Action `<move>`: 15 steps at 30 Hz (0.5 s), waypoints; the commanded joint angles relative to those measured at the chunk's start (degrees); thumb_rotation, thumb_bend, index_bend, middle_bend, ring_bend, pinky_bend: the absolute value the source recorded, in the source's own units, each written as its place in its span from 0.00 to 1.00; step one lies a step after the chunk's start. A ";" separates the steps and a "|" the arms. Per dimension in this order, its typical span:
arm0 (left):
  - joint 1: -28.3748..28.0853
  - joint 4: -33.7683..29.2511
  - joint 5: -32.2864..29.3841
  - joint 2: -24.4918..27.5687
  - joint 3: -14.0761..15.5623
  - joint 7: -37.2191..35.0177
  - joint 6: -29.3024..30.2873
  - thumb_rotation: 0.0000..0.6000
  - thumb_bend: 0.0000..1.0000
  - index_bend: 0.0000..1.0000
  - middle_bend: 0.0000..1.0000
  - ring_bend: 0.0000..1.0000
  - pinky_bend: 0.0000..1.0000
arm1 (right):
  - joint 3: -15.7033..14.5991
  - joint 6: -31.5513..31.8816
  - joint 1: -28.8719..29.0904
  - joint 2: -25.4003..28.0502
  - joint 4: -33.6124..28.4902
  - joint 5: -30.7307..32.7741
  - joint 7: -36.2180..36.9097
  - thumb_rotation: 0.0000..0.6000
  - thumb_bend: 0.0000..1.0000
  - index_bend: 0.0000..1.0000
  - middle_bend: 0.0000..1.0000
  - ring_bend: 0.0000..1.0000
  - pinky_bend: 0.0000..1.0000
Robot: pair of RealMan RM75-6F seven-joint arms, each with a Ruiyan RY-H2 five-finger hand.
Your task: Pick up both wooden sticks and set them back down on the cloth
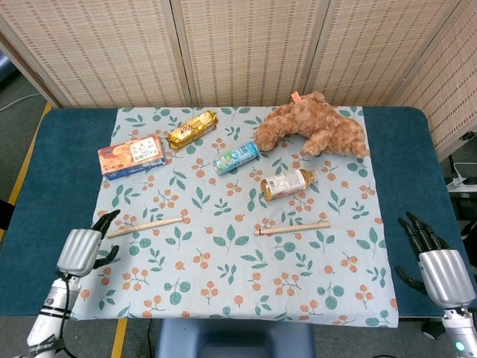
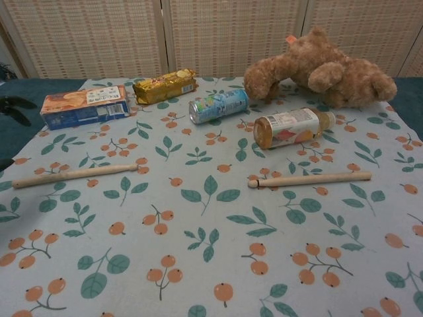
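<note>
Two wooden sticks lie flat on the leaf-and-berry patterned cloth (image 1: 246, 291) (image 2: 211, 264). The left stick (image 1: 145, 227) (image 2: 74, 175) lies toward the cloth's left edge; the right stick (image 1: 292, 228) (image 2: 309, 179) lies near the middle right. My left hand (image 1: 82, 246) hovers just off the left stick's near end, fingers apart, holding nothing; its dark fingertips (image 2: 14, 111) show at the chest view's left edge. My right hand (image 1: 432, 257) stands off the cloth's right edge over the blue table, fingers spread and empty.
At the back of the cloth are a biscuit box (image 1: 131, 155), a gold snack pack (image 1: 191, 128), a drink can (image 1: 236, 157), a bottle (image 1: 289, 183) lying on its side and a brown teddy bear (image 1: 311, 125). Woven screens stand behind the blue table (image 1: 59, 179).
</note>
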 commanded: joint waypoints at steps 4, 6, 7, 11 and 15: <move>-3.97 1.69 -4.95 -5.83 -2.12 6.11 -4.59 1.00 0.36 0.10 0.23 0.99 1.00 | -0.22 -0.33 0.06 0.77 -0.42 -0.19 1.01 1.00 0.16 0.00 0.00 0.11 0.38; -4.79 2.39 -6.76 -7.31 -2.48 7.04 -5.90 1.00 0.36 0.11 0.25 0.99 1.00 | -0.29 -0.27 0.04 1.01 -0.54 -0.38 1.51 1.00 0.16 0.00 0.00 0.11 0.38; -5.04 2.55 -7.52 -7.78 -2.55 7.35 -6.41 1.00 0.36 0.12 0.26 0.99 1.00 | -0.28 -0.23 0.03 1.10 -0.58 -0.41 1.73 1.00 0.16 0.00 0.00 0.11 0.38; -5.84 3.20 -10.03 -9.95 -2.83 9.34 -7.07 1.00 0.36 0.15 0.29 0.99 1.00 | -0.27 -0.33 0.04 1.29 -0.65 -0.37 2.19 1.00 0.16 0.00 0.00 0.11 0.38; -6.94 4.94 -11.80 -12.45 -3.44 10.67 -7.50 1.00 0.36 0.16 0.29 0.99 1.00 | -0.53 -0.73 0.10 1.45 -0.80 -0.54 2.28 1.00 0.16 0.00 0.00 0.11 0.38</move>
